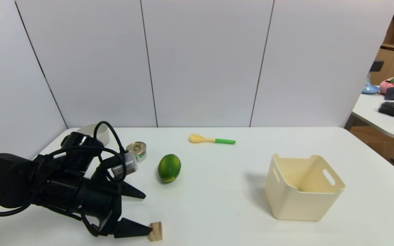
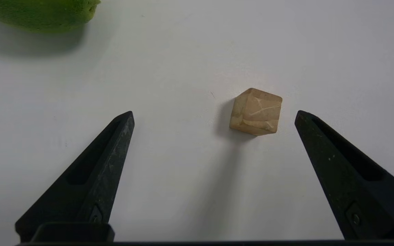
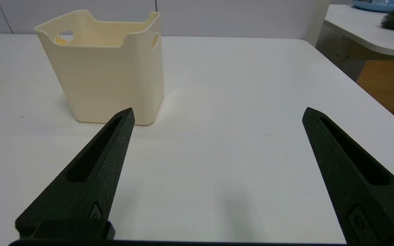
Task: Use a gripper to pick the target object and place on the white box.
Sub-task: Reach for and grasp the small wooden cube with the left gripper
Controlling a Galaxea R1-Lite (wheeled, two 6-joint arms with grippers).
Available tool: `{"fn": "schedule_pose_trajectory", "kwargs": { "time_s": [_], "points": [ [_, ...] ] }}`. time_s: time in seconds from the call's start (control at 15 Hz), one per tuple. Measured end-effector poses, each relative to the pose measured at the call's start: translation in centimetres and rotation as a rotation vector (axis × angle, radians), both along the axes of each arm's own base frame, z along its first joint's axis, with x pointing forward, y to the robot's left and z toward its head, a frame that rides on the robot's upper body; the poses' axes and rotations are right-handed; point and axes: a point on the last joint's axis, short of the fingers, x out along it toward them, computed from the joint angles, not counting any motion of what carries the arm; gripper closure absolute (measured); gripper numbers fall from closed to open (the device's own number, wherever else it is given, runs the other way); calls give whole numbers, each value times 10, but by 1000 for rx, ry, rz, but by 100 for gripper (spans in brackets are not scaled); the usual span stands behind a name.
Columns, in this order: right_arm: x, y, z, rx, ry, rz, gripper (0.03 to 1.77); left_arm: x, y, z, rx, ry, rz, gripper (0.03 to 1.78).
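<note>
- My left gripper (image 1: 144, 212), the black pointed one on the black arm, hangs low over the near left part of the white surface (image 1: 217, 191), its fingers (image 2: 108, 164) spread wide and holding nothing.
- The small light-tan wooden block (image 2: 255, 112) sits on the surface near its front edge, ahead of the fingertips and not yet between them. In the left wrist view it lies off-centre, much closer to one finger than to the other. In the head view the nearer fingertip looks to be just at the block, though I cannot tell if it touches.
- The block is roughly a cube, so I see no long axis to line up with. It is turned nearly square to the fingers, and I judge the close should meet two flat faces after a small shift to centre it.
- My left arm is plainly the nearer one. My right gripper (image 3: 217, 116) is parked over the right side of the surface, fingers apart and empty.
- Farther back, a green oval fruit (image 1: 169, 168) lies well apart from the block.
- The cream plastic square bin (image 1: 303, 188) stands upright toward the right side, a long carry across.
</note>
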Motion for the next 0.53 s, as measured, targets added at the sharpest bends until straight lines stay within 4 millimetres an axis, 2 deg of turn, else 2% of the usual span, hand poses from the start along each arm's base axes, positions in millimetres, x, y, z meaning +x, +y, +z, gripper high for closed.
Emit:
{"fn": "schedule_pose_trajectory", "kwargs": {
  "time_s": [0.2, 0.53],
  "points": [
    [0, 0, 0, 0, 0, 0, 10, -7, 1, -1, -2, 16, -5, 12],
    [0, 0, 0, 1, 0, 0, 10, -12, -9, -3, 2, 11, -59, 12]
  ]
}}
